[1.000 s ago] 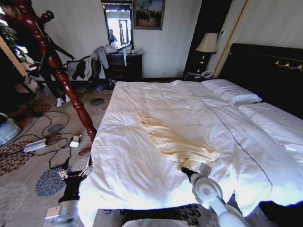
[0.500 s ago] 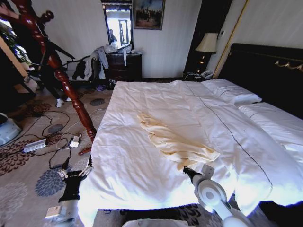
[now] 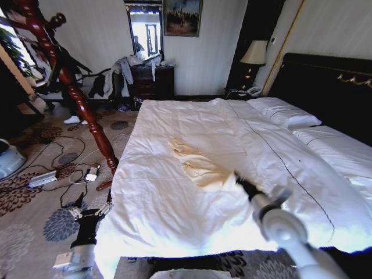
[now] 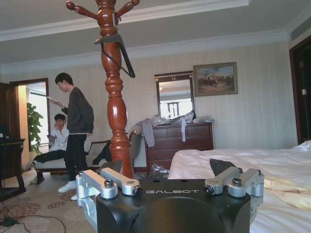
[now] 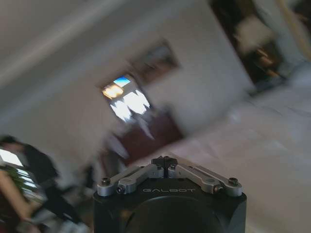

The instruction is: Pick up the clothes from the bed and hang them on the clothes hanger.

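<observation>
The cream-yellow clothes lie bunched on the middle of the white bed; they also show in the left wrist view. My right gripper is raised over the bed and shut on the clothes' near end, which is gathered up against it. In the right wrist view its fingertips meet and the fabric is hidden below them. My left gripper hangs low beside the bed's left front corner, open and holding nothing. The dark clothes hanger hangs high on the wooden coat stand.
The reddish-brown coat stand rises on the carpet left of the bed. Cables and a power strip lie on the floor there. A dresser with heaped clothing stands at the far wall. A person stands beyond the stand.
My right gripper has risen and moved forward over the bed, and the garment's near end has been drawn up with it, so the garment looks shorter. The left arm has stayed put.
</observation>
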Robot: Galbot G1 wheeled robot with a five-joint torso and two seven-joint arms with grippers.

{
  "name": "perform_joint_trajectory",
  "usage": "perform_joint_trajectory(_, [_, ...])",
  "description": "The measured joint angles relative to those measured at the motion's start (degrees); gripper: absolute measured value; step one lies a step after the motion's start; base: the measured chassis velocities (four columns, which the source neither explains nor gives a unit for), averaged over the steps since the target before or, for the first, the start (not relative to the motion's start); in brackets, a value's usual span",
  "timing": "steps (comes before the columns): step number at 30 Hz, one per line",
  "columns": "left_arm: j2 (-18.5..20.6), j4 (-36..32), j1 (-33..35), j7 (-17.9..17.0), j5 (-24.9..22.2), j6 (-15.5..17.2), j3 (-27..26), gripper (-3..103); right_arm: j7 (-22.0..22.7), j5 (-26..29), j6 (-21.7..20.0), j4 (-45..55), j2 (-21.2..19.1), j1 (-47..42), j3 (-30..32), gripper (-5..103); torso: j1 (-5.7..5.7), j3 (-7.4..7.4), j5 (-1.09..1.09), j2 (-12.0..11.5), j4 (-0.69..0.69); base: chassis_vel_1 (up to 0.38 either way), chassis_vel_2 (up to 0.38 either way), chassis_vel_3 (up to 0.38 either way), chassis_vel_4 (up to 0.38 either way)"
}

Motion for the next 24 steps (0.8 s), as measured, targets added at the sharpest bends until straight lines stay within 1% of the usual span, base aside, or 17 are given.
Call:
perform_joint_trajectory(1, [0.01, 0.00, -0.03, -0.01, -0.02, 0.00, 0.01, 100, -1.91, 2.23, 0.94, 0.44, -1.86, 0.74, 2.00, 0, 0.00, 0.00, 0.00, 0.00, 0.00, 0.000, 0.000, 0.000, 0.000])
perform_joint_trajectory(2, [0.03, -0.02, -0.09, -0.01, -0.07, 0.01, 0.01, 100, -4.55, 5.80, 2.11, 0.81, -4.93, 2.11, 4.80, 0, 0.00, 0.00, -0.02, 0.00, 0.00, 0.000, 0.000, 0.000, 0.000])
perform_joint_trajectory(3, [0.03, -0.02, -0.09, -0.01, -0.07, 0.01, 0.01, 100, -4.55, 5.80, 2.11, 0.81, -4.93, 2.11, 4.80, 0, 0.00, 0.00, -0.02, 0.00, 0.00, 0.000, 0.000, 0.000, 0.000])
perform_joint_trajectory(4, [0.05, -0.05, -0.14, -0.01, -0.12, 0.02, 0.01, 100, -6.03, 8.21, 2.73, 0.86, -6.88, 3.26, 6.31, 0, 0.00, 0.00, -0.02, 0.00, 0.00, 0.000, 0.000, 0.000, 0.000])
perform_joint_trajectory(5, [0.06, -0.11, -0.18, -0.01, -0.22, 0.03, -0.03, 100, -7.73, 11.73, 3.41, 0.71, -9.64, 5.49, 8.14, 0, 0.00, 0.00, 0.00, 0.00, 0.00, 0.000, 0.000, 0.000, 0.000])
perform_joint_trajectory(6, [0.07, -0.17, -0.21, -0.01, -0.30, 0.03, -0.08, 100, -8.51, 14.15, 3.59, 0.38, -11.23, 7.16, 9.03, 0, 0.00, 0.00, -0.01, 0.00, 0.00, 0.000, 0.000, 0.000, 0.000])
perform_joint_trajectory(7, [0.08, -0.35, -0.26, -0.01, -0.49, 0.04, -0.20, 100, -9.53, 18.84, 3.75, -0.37, -13.83, 11.38, 10.03, 0, 0.00, 0.00, -0.01, 0.00, 0.00, 0.000, 0.000, 0.000, 0.000])
perform_joint_trajectory(8, [0.08, -0.35, -0.26, -0.01, -0.49, 0.04, -0.20, 100, -9.53, 18.84, 3.75, -0.37, -13.83, 11.38, 10.03, 0, 0.00, 0.00, -0.01, 0.00, 0.00, 0.000, 0.000, 0.000, 0.000])
perform_joint_trajectory(9, [0.08, -0.55, -0.27, -0.01, -0.56, 0.04, -0.32, 100, -9.96, 23.47, 3.78, -1.58, -15.98, 16.80, 10.16, 0, 0.00, 0.00, -0.01, -0.01, 0.02, 0.000, 0.000, 0.000, 0.000])
perform_joint_trajectory(10, [0.07, -0.61, -0.27, -0.02, -0.59, 0.04, -0.38, 100, -9.97, 25.13, 3.77, -2.13, -16.70, 19.25, 9.85, 0, 0.00, 0.00, -0.01, 0.00, 0.01, 0.000, 0.000, 0.000, 0.000])
perform_joint_trajectory(11, [0.03, -0.79, -0.28, -0.01, -0.62, 0.04, -0.47, 100, -9.98, 28.34, 3.64, -3.40, -17.98, 24.67, 8.77, 0, 0.00, 0.00, -0.01, -0.01, 0.02, 0.000, 0.000, 0.000, 0.000])
perform_joint_trajectory(12, [0.03, -0.79, -0.28, -0.01, -0.62, 0.04, -0.47, 100, -9.98, 28.34, 3.64, -3.40, -17.98, 24.67, 8.77, 0, 0.00, 0.00, -0.01, -0.01, 0.02, 0.000, 0.000, 0.000, 0.000])
perform_joint_trajectory(15, [-0.20, -0.93, -0.32, -0.02, -0.62, 0.04, -0.62, 100, -10.22, 34.04, 2.93, -6.67, -19.11, 36.67, 5.49, 0, 0.00, 0.00, -0.02, -0.01, 0.00, 0.000, 0.000, 0.000, 0.000])
perform_joint_trajectory(16, [-0.20, -0.93, -0.32, -0.02, -0.62, 0.04, -0.62, 100, -10.22, 34.04, 2.93, -6.67, -19.11, 36.67, 5.49, 0, 0.00, 0.00, -0.02, -0.01, 0.00, 0.000, 0.000, 0.000, 0.000])
perform_joint_trajectory(20, [-0.51, -0.58, -0.42, -0.02, -0.37, 0.03, -0.66, 100, -10.04, 36.53, 1.77, -9.91, -17.99, 41.57, 2.99, 0, 0.00, 0.00, -0.02, 0.00, 0.01, 0.000, 0.000, 0.000, 0.000])
perform_joint_trajectory(22, [-0.67, -0.24, -0.57, -0.02, -0.09, 0.02, -0.65, 100, -9.16, 34.00, 0.12, -11.30, -17.37, 40.17, 1.39, 0, 0.00, 0.00, -0.02, 0.00, 0.00, 0.000, 0.000, 0.000, 0.000])
perform_joint_trajectory(24, [-0.83, 0.19, -0.81, -0.01, 0.25, 0.02, -0.58, 100, -8.62, 28.02, -1.74, -12.20, -16.51, 35.39, -1.96, 0, 0.00, 0.00, -0.02, 0.00, -0.02, 0.000, 0.000, 0.000, 0.000])
